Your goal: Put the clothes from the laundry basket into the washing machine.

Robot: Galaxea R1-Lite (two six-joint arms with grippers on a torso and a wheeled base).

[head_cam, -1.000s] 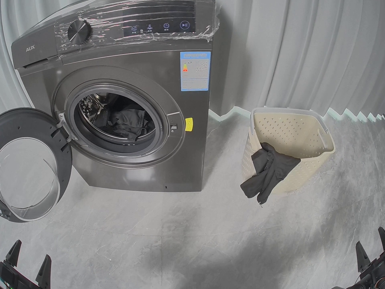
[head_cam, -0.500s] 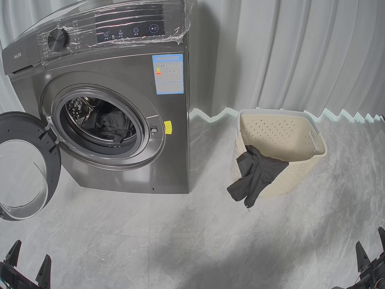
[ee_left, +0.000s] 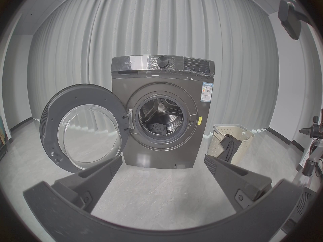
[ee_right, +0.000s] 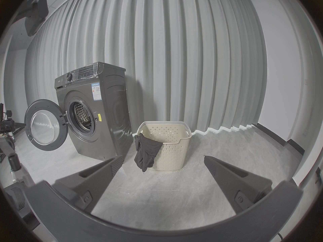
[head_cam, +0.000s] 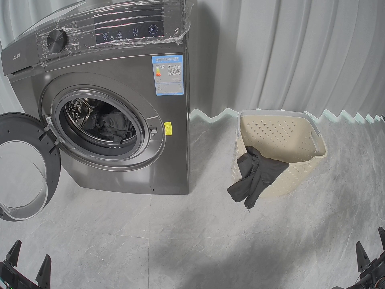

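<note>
A grey washing machine [head_cam: 120, 101] stands at the left with its round door [head_cam: 24, 167] swung open. Dark clothes [head_cam: 114, 127] lie inside the drum [ee_left: 161, 118]. To its right a cream laundry basket [head_cam: 296, 141] stands on the floor, and a dark garment [head_cam: 256, 173] hangs over its front rim. My left gripper [head_cam: 29, 257] sits low at the bottom left, open and holding nothing. My right gripper [head_cam: 373, 247] sits low at the bottom right, open too. Both are well short of the machine and basket. The basket [ee_right: 168, 142] and garment [ee_right: 146, 150] lie ahead of the right gripper [ee_right: 161, 165].
Grey marble-look floor [head_cam: 200, 237] spreads between me and the machine. White curtains [head_cam: 288, 45] hang behind everything. The open door juts out to the left of the machine.
The head view has shifted, so the machine and basket sit further left in the picture than a second ago. Both grippers keep their place and stay open.
</note>
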